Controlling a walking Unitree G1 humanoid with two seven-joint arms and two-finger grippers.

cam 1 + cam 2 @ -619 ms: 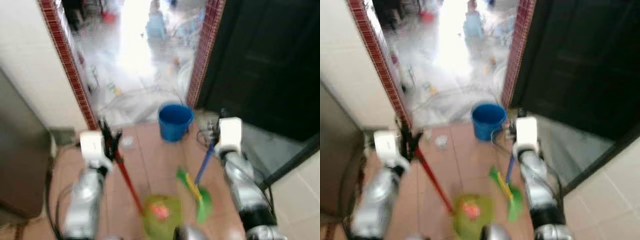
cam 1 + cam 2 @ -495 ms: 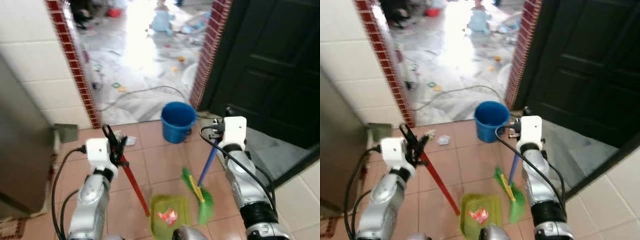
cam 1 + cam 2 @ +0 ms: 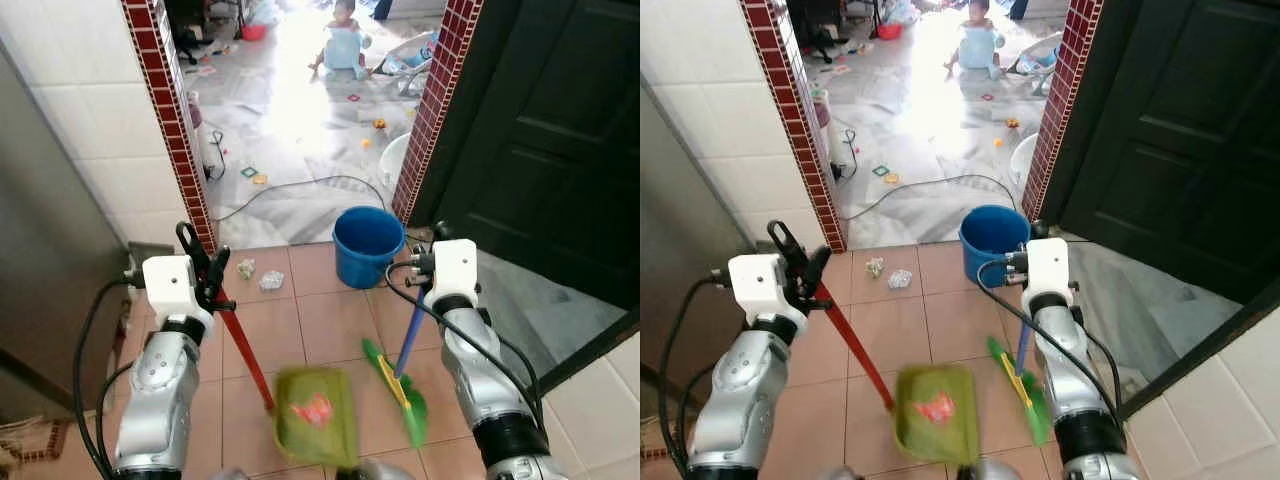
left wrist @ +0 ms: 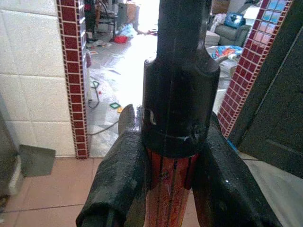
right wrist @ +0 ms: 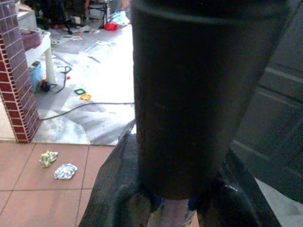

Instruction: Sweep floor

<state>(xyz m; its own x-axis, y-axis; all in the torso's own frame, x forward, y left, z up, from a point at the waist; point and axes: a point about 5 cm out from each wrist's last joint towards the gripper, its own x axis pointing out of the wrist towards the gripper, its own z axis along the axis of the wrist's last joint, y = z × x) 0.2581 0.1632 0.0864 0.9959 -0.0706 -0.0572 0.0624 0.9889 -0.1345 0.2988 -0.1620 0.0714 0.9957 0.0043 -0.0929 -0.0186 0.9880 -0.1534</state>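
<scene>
- Terracotta floor tiles [image 3: 320, 320] are running up to a doorway framed w/ red brick-pattern pillars [image 3: 165, 110]; beyond it a bright marble room w/ toys and a small person sitting [image 3: 345, 45] far back.
- Left gripper [image 3: 205, 270] is clamping the red pole [image 3: 245, 350] of the green plastic dustpan [image 3: 315, 415]; in the left wrist view the fingers [image 4: 118, 184] are pressing both sides of the pole, so the pan is hanging low near the tiles, prob. ready to receive dirt.
- Right gripper [image 3: 432, 262] is closed around the blue handle [image 3: 408, 335] of the green-bristled broom [image 3: 400, 395]; bristles are resting on the floor just beside the pan, so a short stroke can push into it.
- Two crumpled paper scraps [image 3: 258, 275] are lying on the tiles near the left pillar, ahead of the pan, not yet swept; a red bit is already inside the pan.
- Round blue plastic bucket [image 3: 368, 245] is standing at the threshold.
- Vs. 0.5 s ago: camera is looking further forward, more of the far room is showing; dustpan looks blurred now, prob. swinging; grips are unchanged.
</scene>
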